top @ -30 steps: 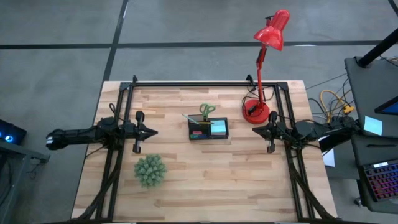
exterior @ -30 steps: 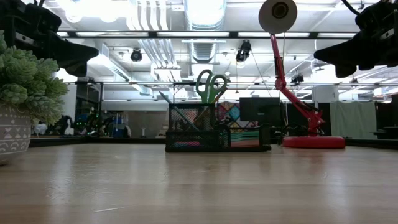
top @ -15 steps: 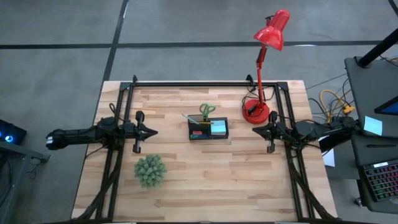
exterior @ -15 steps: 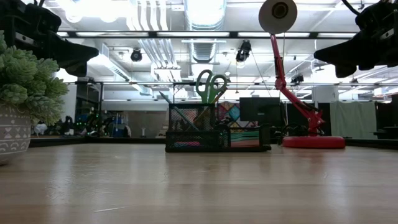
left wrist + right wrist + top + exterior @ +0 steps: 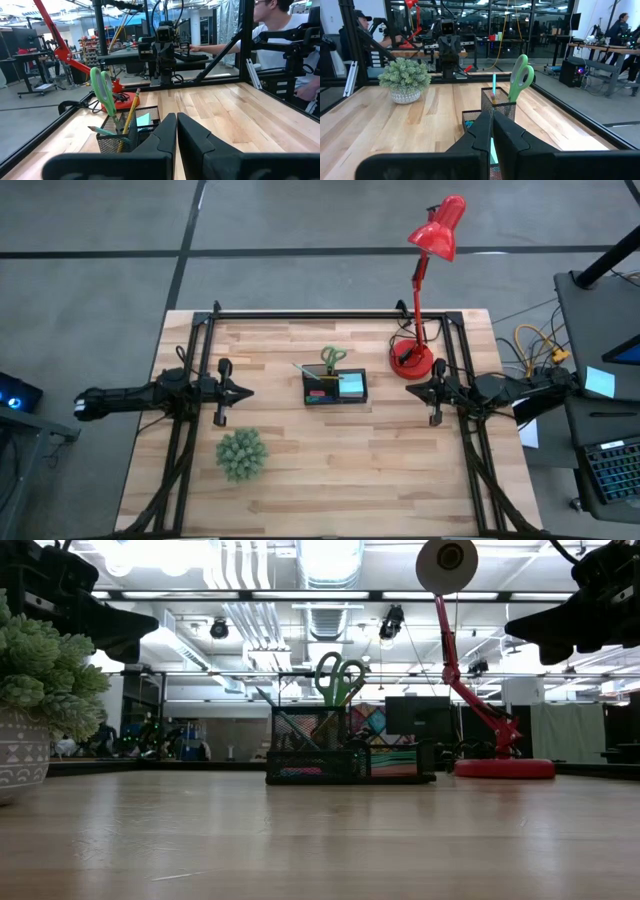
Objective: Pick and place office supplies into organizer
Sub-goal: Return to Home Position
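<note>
Organizer contents can be made out; the plant is cropped only in the low view

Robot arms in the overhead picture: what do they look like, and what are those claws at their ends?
The left arm and right arm are slim, jointed, matt black. The left gripper and right gripper each have a short crossbar and two black wedge-shaped fingers tapering to a tip. I can make out no markings.

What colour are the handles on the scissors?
Green. The scissors stand in the organizer; the right wrist view shows them best.
</note>
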`<act>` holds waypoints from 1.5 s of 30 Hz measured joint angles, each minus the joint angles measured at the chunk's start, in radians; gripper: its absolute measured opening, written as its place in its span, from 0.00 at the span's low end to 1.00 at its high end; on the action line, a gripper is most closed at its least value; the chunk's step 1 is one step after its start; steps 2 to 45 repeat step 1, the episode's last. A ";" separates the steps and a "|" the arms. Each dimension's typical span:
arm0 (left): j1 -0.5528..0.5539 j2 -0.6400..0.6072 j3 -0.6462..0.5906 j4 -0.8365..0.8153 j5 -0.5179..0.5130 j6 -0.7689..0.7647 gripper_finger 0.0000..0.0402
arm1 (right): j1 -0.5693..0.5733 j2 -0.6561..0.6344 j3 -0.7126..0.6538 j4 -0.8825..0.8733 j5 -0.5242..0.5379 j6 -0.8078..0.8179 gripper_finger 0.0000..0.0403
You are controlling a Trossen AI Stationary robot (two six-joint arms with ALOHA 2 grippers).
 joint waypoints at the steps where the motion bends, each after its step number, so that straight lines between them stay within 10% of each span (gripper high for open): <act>1: 0.000 0.000 0.000 0.000 0.000 0.000 0.00 | 0.000 0.000 0.000 0.000 0.000 0.000 0.02; 45: 0.000 0.000 0.000 0.000 0.000 0.000 0.00 | 0.000 0.000 0.000 0.000 0.000 0.000 0.02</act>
